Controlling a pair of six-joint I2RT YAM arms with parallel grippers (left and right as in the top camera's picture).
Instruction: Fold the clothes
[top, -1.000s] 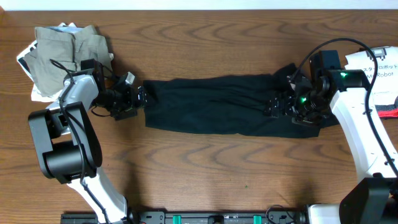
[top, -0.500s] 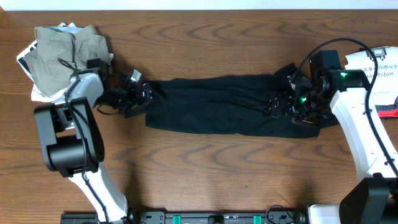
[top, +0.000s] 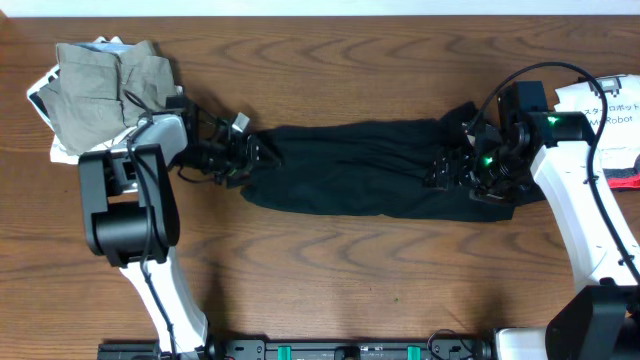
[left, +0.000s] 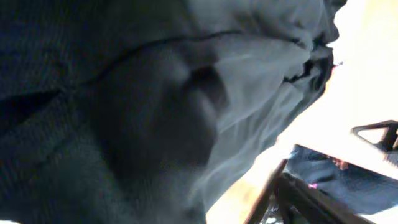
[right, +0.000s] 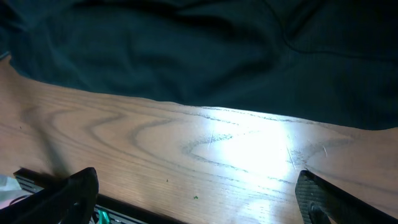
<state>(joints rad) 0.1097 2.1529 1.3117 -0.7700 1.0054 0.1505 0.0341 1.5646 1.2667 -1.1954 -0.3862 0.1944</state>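
The black shirt (top: 350, 165) lies folded into a long strip across the middle of the table. My left gripper (top: 262, 152) is at the strip's left end and is closing on the fabric there, still mostly open. In the left wrist view the black shirt (left: 155, 93) fills most of the frame, and the dark fingers show at the lower right. My right gripper (top: 445, 168) hovers over the strip's right end. In the right wrist view my right gripper (right: 199, 199) has its fingers wide apart and empty, over bare wood beside the shirt's edge (right: 186, 43).
A folded khaki-grey garment (top: 105, 85) lies on a white printed one (top: 42, 100) at the back left corner. White paper (top: 610, 105) and a red item (top: 625, 180) lie at the right edge. The wooden table (top: 330, 270) shows in front.
My left gripper has moved right, from just off the shirt's left end onto it, and that end has bunched and shifted right. The right arm has not moved.
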